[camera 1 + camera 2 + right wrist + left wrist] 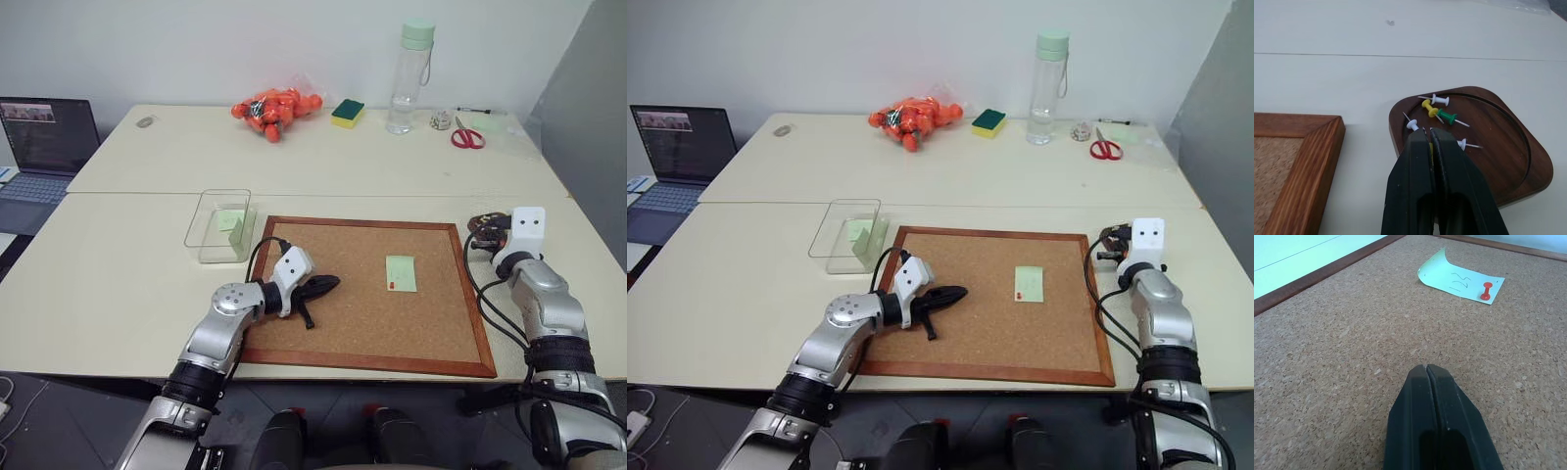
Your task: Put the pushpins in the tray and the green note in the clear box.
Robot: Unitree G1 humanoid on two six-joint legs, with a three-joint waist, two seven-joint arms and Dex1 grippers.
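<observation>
The green note [401, 272] lies on the corkboard [323, 333], held by one red pushpin [1486, 290] at a corner; its opposite corner curls up. My left gripper [1426, 367] is shut and empty, low over the cork to the left of the note. The dark brown tray [1508, 161] sits off the board's right edge and holds green [1447, 117], yellow and white pushpins. Over the tray's near rim, my right gripper [1430, 131] is shut, with a yellow sliver and a needle tip of a pushpin showing between its fingers. The clear box [220, 225] stands off the board's left corner with a green slip inside.
A laptop [44, 147] sits at the far left. Along the back of the table are an orange bag [274, 108], a sponge [347, 112], a tall bottle [411, 78] and red scissors [468, 137]. The table's right edge runs close to the tray.
</observation>
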